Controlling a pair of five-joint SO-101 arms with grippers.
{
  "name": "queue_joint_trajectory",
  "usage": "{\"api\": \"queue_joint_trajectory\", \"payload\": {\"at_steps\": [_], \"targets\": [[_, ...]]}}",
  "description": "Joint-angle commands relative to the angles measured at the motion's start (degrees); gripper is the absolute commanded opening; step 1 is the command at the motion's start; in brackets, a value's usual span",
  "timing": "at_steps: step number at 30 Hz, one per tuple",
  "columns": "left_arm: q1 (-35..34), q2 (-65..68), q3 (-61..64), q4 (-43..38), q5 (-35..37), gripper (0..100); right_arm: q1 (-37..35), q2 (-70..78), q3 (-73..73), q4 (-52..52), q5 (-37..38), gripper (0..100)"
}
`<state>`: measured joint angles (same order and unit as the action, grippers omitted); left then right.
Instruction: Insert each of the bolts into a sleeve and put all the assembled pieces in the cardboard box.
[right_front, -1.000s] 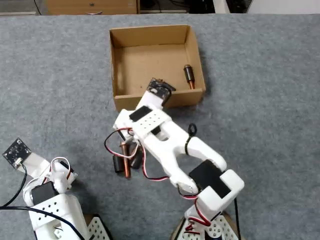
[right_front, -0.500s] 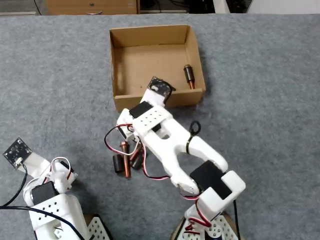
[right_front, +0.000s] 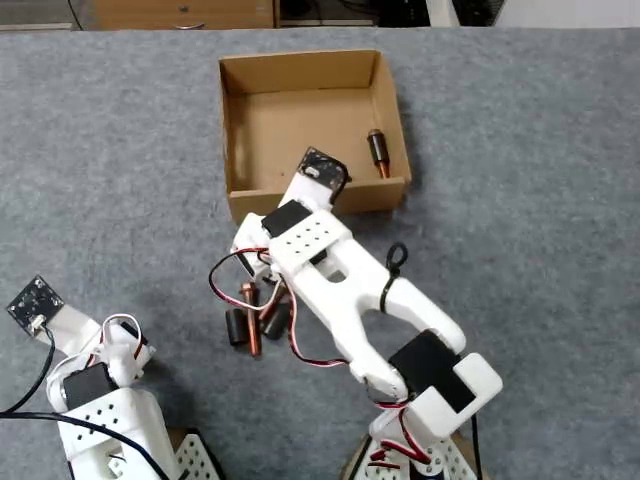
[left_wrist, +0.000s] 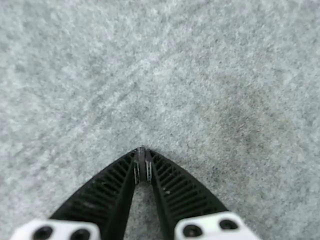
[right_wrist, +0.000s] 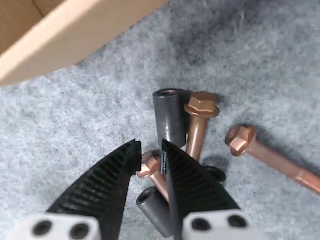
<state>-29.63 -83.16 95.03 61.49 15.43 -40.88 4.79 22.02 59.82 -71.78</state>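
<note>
High view sets the cardboard box (right_front: 232, 120) at the far side of the counter (right_front: 520, 180), one assembled piece (right_front: 378, 150) lying inside near a wall; the right arm (right_front: 340, 290) stretches over a small heap of parts just before the box, likely because the next bolt must come from there; the left arm (right_front: 95, 385) sits folded at the near corner, well apart from the heap, apparently idle. Right wrist view shows what the arm's body hides from above: the right claw (right_wrist: 149, 146) is narrowly spread, gripping nothing, with a copper bolt (right_wrist: 149, 169) lying beneath the gap; a dark sleeve (right_wrist: 169, 117) and a second bolt (right_wrist: 200, 125) lie touching side by side beyond it, a third bolt (right_wrist: 265, 152) lies off to one side, and another sleeve (right_wrist: 154, 206) lies close under the claw. Left wrist view adds that the left claw (left_wrist: 142, 156) is pressed together over bare counter, holding nothing.
</note>
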Motion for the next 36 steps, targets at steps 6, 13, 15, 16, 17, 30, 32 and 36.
{"api": "queue_joint_trajectory", "payload": {"at_steps": [6,13,15,16,17,30,32,36], "targets": [[0.7,0.0,-1.8,0.1,0.4,2,2.9,-0.8,-1.2,3.6,3.6,8.0],[0.7,0.0,-1.8,0.1,0.3,2,3.6,2.1,-1.3,3.2,4.7,8.0],[0.6,0.0,-1.8,0.1,0.3,2,3.7,3.3,-1.5,3.1,4.7,8.0],[0.5,0.0,-1.8,0.1,0.3,2,3.6,3.9,-1.7,3.0,4.7,8.0],[0.5,0.0,-1.8,0.1,0.3,2,3.6,4.6,-1.9,2.6,4.7,8.0],[0.7,0.0,-1.8,0.1,0.2,2,3.5,6.0,-6.5,2.0,4.8,8.0],[0.7,0.0,-1.8,0.1,0.2,2,3.4,6.0,-6.5,1.6,4.8,8.0],[0.7,0.0,-1.8,0.1,0.2,2,2.2,6.1,-6.9,0.4,4.8,8.0]]}}
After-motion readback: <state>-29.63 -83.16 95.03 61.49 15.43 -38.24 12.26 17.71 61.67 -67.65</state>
